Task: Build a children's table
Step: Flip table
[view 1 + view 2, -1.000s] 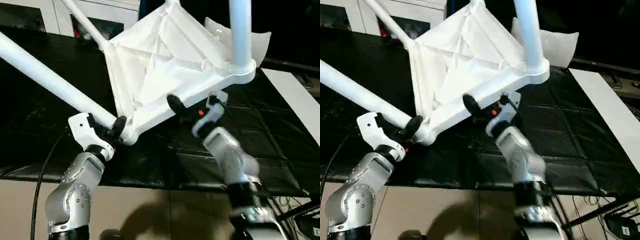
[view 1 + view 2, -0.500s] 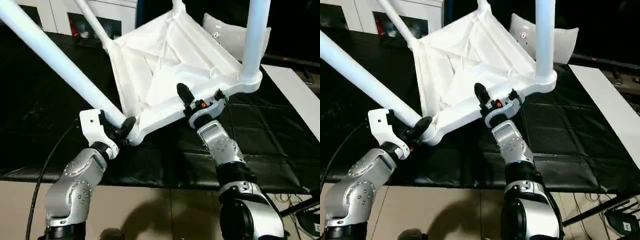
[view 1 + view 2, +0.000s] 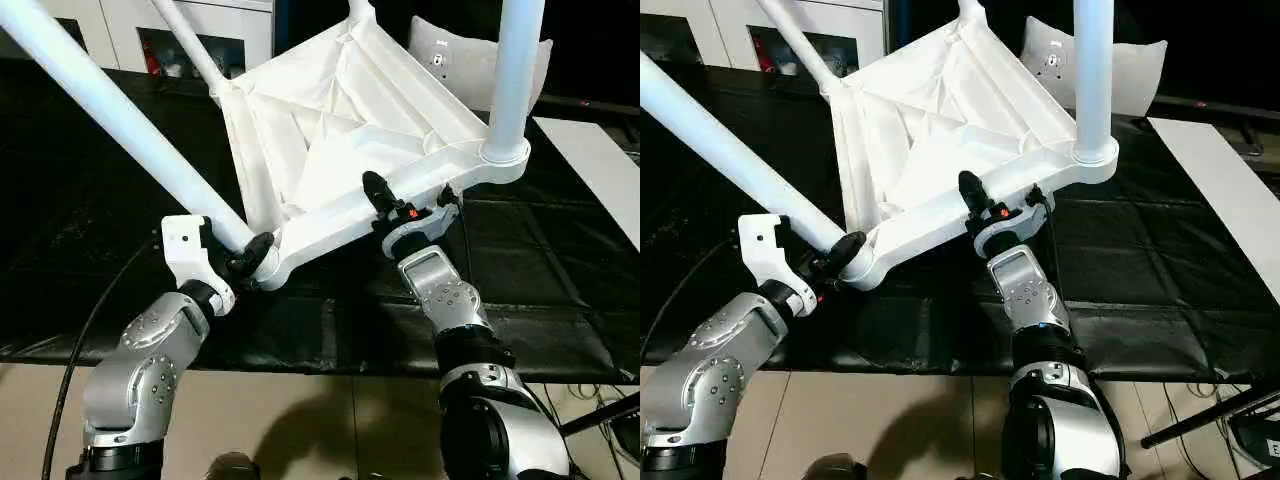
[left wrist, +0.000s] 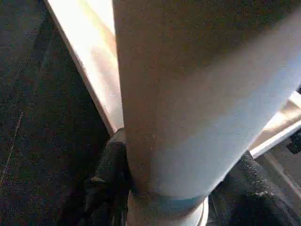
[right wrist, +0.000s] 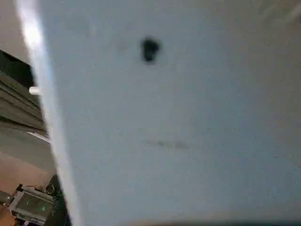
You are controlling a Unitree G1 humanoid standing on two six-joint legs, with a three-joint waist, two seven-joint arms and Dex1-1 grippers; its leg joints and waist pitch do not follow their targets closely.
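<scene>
Centrally, one children's table point(image 3: 340, 150), tilted underside-up, four legs fitted, over the black mat point(image 3: 90, 200). Left gripper point(image 3: 243, 256) clenched around one leg point(image 3: 120, 120) by the lower-left corner socket. Right gripper point(image 3: 395, 205) at the near rim; grip can't tell. One cabinet point(image 3: 200, 25) upper left.

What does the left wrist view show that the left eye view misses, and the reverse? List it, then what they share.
Left wrist view adds a close look: the held leg's base entering its corner socket, with black fingers either side. Left eye view adds the tilted tabletop's ribbed underside, the right gripper at its near rim, another leg standing upright, and the cabinet behind. Shared: the held leg, the left gripper closed around it, and the black mat.
</scene>
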